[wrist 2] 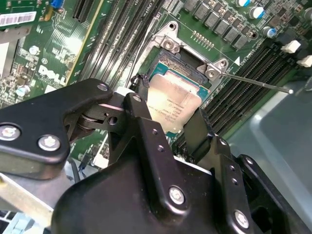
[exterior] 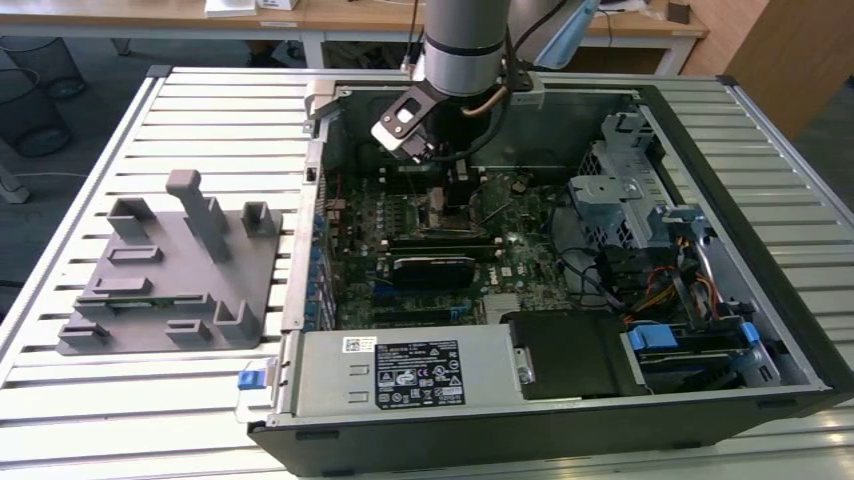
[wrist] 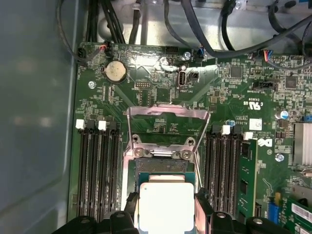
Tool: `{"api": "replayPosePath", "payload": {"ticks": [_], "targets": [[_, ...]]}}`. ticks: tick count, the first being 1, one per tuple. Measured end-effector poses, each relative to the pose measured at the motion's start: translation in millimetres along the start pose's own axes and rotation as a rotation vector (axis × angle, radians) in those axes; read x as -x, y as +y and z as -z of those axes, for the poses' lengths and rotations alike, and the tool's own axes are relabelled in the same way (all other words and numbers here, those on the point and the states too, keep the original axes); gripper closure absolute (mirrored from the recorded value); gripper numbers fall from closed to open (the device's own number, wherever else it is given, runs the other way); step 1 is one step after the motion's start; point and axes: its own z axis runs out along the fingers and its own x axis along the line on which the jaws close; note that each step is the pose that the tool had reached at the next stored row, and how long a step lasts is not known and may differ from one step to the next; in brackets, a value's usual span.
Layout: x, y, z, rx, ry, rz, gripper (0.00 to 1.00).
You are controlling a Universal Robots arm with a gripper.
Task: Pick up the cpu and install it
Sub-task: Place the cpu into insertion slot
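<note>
Pick-up looks done: the gripper (exterior: 458, 198), at 3 o'clock from the grey fixture (exterior: 174, 265) in the exterior view, has fingers (wrist: 202, 207) clamped on the cpu (wrist: 165, 204) over the open socket (wrist: 161, 166) (seated or not, I cannot tell).

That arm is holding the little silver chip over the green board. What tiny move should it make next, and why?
Probably a slow, straight lowering. The black fingers of the gripper grip the small square silvery-topped cpu, which sits squarely over the open black socket, its metal hold-down frame flipped back. Whether the cpu already touches the socket I cannot tell.
</note>
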Motion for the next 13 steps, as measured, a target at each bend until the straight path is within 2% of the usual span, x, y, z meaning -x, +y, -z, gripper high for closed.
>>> {"api": "replayPosePath", "payload": {"ticks": [13], "targets": [[-0.3, -0.3, -17.7, 0.0000, 0.0031, -0.005, 0.46]]}}
